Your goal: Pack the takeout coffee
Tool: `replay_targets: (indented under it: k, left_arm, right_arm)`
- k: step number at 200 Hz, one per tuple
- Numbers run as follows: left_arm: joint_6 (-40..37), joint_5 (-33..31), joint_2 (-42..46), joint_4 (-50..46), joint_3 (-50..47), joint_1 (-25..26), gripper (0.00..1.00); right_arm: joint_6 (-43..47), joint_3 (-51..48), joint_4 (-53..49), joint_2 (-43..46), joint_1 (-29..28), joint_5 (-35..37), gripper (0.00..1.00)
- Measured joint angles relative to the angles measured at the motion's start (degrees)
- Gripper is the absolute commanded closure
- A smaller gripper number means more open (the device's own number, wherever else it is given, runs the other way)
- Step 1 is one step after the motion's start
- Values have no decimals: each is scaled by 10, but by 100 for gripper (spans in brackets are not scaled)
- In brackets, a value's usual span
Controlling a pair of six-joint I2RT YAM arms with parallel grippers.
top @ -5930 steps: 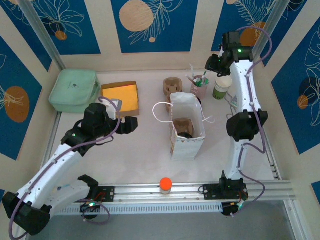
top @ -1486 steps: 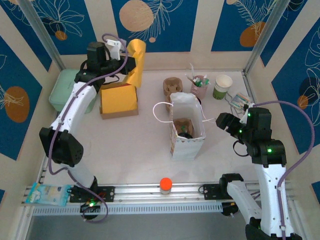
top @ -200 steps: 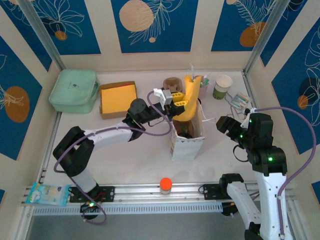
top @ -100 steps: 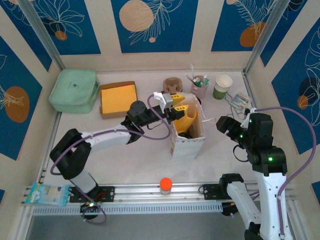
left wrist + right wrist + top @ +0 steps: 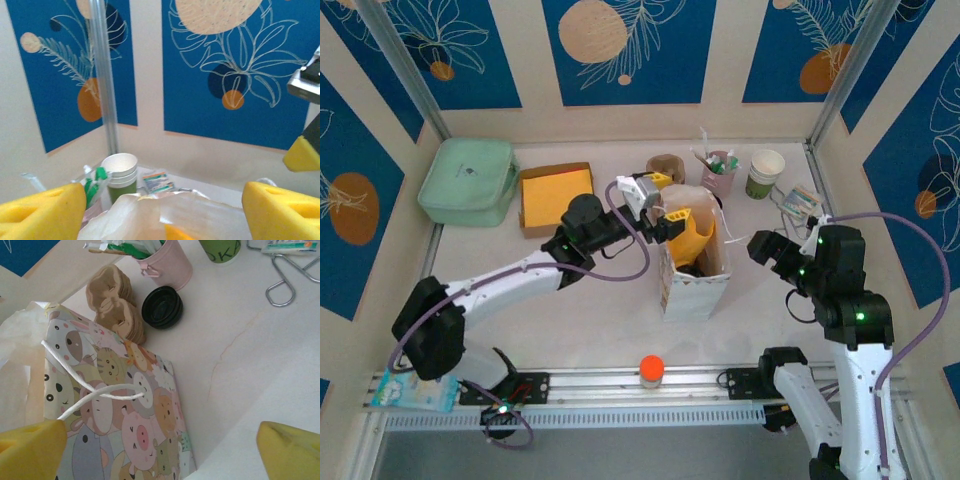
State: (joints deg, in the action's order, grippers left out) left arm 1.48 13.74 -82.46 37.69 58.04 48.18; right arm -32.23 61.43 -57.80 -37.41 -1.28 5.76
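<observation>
At the bottom centre of the top view, an orange-capped item (image 5: pixel 651 369) stands on the rail, untouched. At the right of the frame, the right gripper (image 5: pixel 767 248) is held near the paper bag (image 5: pixel 695 285), apart from it. In the right wrist view its jaws are spread wide, with nothing between them.

The bag stands upright at mid-frame, its mouth open. A yellow piece (image 5: pixel 690 232) is propped inside it. Below that a dark round shape is seen, judged to be the black lid of the takeout coffee (image 5: pixel 684 264); its green sides cannot be made out. The left gripper (image 5: pixel 667 198) is held over the bag's upper-left rim. In the left wrist view its fingers are parted wide and nothing is grasped.

Behind the bag, in the upper part of the frame, several things are left on the table. These are a black lid (image 5: pixel 161 307), brown cardboard pieces (image 5: pixel 117 307), a pink cup of sticks (image 5: pixel 718 172) and a lidless cup (image 5: pixel 765 172). No cup stands under that lid.

The packing is judged to be far along, since the coffee and the yellow piece appear bagged. Extras may remain to be added, and the bag is not yet closed.
</observation>
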Motion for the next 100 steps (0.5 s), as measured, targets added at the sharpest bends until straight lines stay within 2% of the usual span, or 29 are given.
replay_targets:
  k: [100]
  left_arm:
    - [-50, -162, 131, -107, -46, 0, 7]
  right_arm:
    - [12, 1, 36, -12, -3, -3, 1]
